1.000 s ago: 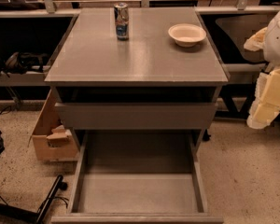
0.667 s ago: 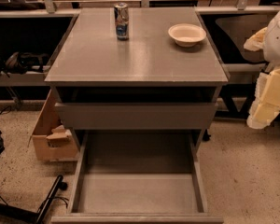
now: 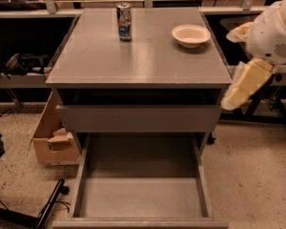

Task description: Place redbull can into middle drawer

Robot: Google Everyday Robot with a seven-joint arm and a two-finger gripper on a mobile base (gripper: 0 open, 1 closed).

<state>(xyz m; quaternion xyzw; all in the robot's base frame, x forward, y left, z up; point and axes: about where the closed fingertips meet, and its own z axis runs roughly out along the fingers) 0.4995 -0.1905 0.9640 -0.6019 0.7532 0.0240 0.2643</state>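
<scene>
The redbull can (image 3: 124,21), blue and silver, stands upright near the back left of the grey cabinet top (image 3: 133,56). The middle drawer (image 3: 140,197) is pulled out wide at the bottom of the view, and its flat grey floor is bare. My gripper (image 3: 238,94), cream-coloured on a white arm, hangs off the cabinet's right edge, higher than the top. It is well to the right of the can and holds nothing that I can see.
A round cream bowl (image 3: 191,35) sits at the back right of the cabinet top. The upper drawer's front panel (image 3: 138,118) stands slightly out. A cardboard box (image 3: 52,137) is on the floor at the left, and dark shelves flank the cabinet.
My arm and gripper have moved left, closer to the cabinet's right edge. The can, bowl and drawers have not moved.
</scene>
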